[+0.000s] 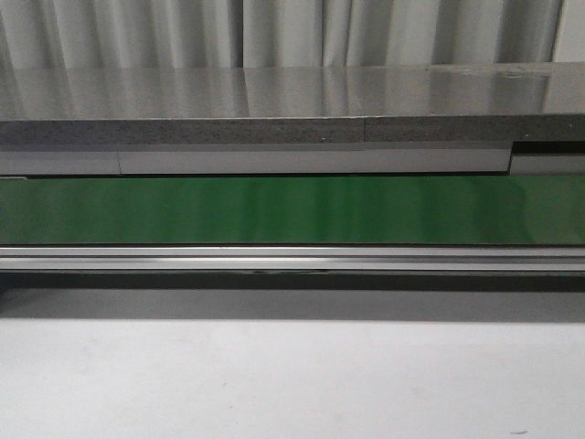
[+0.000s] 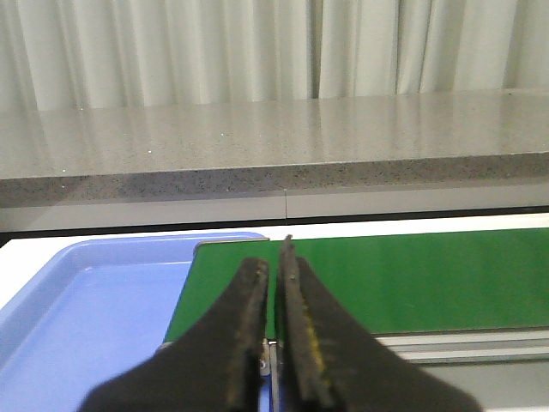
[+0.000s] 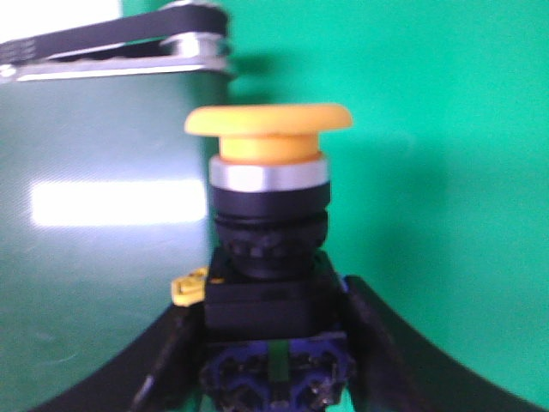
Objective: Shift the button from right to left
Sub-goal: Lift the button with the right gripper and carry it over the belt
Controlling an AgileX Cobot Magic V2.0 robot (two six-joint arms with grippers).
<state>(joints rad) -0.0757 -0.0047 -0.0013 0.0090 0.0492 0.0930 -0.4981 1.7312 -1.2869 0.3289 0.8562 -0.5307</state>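
In the right wrist view the button (image 3: 268,223) fills the middle: a yellow mushroom cap, a silver ring and a black blocky body with a small green mark. My right gripper (image 3: 273,335) is shut on the button's black body, one finger on each side, over the green belt (image 3: 429,172). In the left wrist view my left gripper (image 2: 274,275) is shut and empty, its tips over the left end of the green belt (image 2: 412,275), beside a blue tray (image 2: 94,318). Neither gripper nor the button shows in the front view.
The green conveyor belt (image 1: 292,208) runs across the front view with a metal rail (image 1: 292,259) in front and a grey stone counter (image 1: 274,101) behind. A white tabletop (image 1: 292,380) lies nearest. A belt roller end (image 3: 171,43) shows in the right wrist view.
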